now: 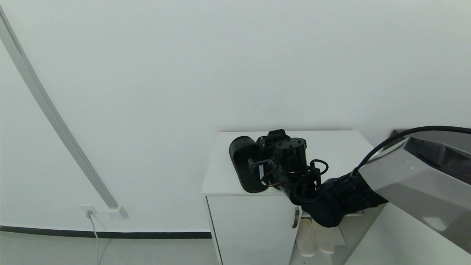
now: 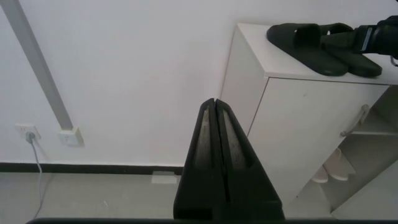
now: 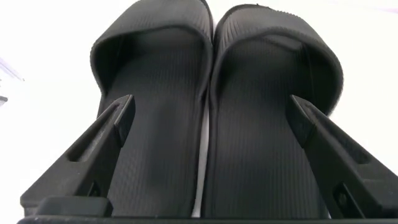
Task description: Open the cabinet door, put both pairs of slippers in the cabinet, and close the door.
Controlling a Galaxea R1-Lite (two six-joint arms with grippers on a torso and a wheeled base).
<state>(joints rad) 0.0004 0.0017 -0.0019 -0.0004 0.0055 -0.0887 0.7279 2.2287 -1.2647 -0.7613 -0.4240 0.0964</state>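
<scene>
While your right gripper has its jaws spread wide astride the black slippers on the cabinet top, clamping nothing, your left gripper is pinched together, empty, and the white slippers sit shelved inside.

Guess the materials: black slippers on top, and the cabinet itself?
Black slippers: probably moulded foam or soft rubber, matte. Fine ribbing runs over footbed and strap, and the edges are thick and rounded. Cabinet: likely laminated or painted board, smooth white. The panels are flat with crisp edges and no visible grain. Its handle looks like brushed metal, though it is small.
</scene>
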